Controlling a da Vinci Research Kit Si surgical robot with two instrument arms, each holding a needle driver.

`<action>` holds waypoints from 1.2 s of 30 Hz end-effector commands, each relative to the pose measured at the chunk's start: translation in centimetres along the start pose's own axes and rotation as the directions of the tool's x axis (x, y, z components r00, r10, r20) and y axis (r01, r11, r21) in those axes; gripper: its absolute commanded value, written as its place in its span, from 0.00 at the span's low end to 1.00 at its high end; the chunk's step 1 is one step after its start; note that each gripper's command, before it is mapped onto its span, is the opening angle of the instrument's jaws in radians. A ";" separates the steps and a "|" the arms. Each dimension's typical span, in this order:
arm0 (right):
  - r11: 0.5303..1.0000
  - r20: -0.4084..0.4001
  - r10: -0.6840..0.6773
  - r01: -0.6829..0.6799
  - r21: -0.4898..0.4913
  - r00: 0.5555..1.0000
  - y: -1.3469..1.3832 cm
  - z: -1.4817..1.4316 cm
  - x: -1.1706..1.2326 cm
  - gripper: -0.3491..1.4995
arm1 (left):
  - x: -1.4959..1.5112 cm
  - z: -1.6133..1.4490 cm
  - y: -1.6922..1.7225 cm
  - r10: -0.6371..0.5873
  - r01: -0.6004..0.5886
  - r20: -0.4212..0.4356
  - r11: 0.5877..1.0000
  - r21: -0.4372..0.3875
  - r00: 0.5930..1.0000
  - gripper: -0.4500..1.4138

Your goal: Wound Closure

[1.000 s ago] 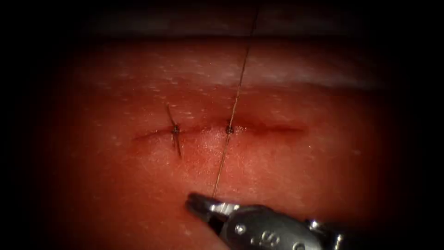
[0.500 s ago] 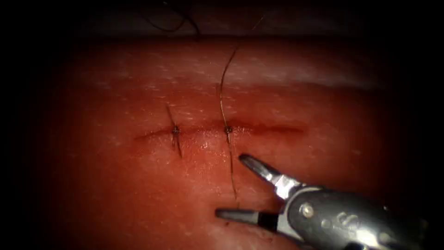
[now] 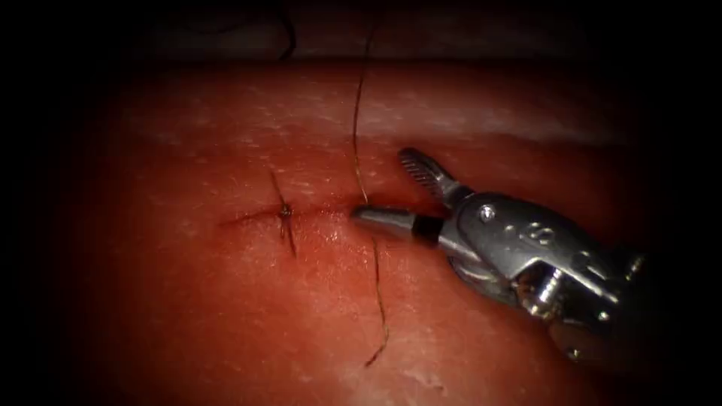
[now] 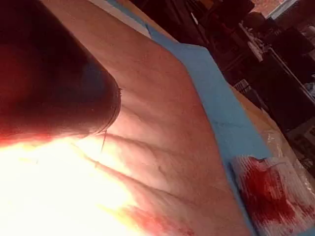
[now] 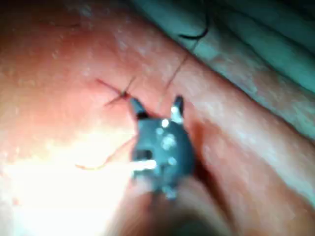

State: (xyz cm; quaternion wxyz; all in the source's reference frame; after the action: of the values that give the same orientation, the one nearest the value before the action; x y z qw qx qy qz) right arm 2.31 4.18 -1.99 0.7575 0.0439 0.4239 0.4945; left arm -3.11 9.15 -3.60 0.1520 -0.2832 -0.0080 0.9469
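The tissue (image 3: pixel 226 301) carries a sideways cut (image 3: pixel 241 219). On the left part of the cut sits a tied stitch (image 3: pixel 286 212) with short cut ends. A second stitch lies to its right, under the right tool's lower jaw. Its thread (image 3: pixel 356 128) rises slack toward the top, and its loose tail (image 3: pixel 378 301) trails down over the tissue below the cut. My right tool (image 3: pixel 378 185) comes in from the right, open and holding nothing, and the thread passes just before its tips. In the right wrist view the same open tool (image 5: pixel 156 104) sits beside the tied stitch (image 5: pixel 123 93).
A dark curved needle is at the tissue's far edge. In the left wrist view a blue drape (image 4: pixel 216 98) borders the tissue, and a gauze pad (image 4: pixel 270 191) stained with red fluid lies on it.
My right tool let go of the thread's tail, opened, and moved up from below the cut to the second stitch. The thread went from taut to slack.
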 end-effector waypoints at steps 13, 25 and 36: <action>1.000 -0.005 -0.011 0.011 0.014 1.000 0.04 0.62 -0.07 0.91 | 0.17 -0.19 0.08 0.029 -0.028 -0.017 0.999 0.015 0.999 0.05; 0.999 0.003 -0.004 0.004 0.032 1.000 -0.03 0.85 -0.11 0.92 | 0.34 -0.35 0.22 0.049 -0.048 -0.018 0.998 0.030 0.999 0.05; 0.999 0.002 -0.009 0.009 0.031 1.000 -0.01 0.96 -0.18 0.90 | 0.32 -0.42 0.34 0.058 -0.057 -0.020 0.998 0.032 0.998 0.05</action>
State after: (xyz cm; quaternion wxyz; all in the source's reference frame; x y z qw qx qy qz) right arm 2.88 4.36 -1.33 0.7598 0.0541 0.4296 0.4850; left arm -3.19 8.80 -4.17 0.1290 -0.2889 0.0136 0.9485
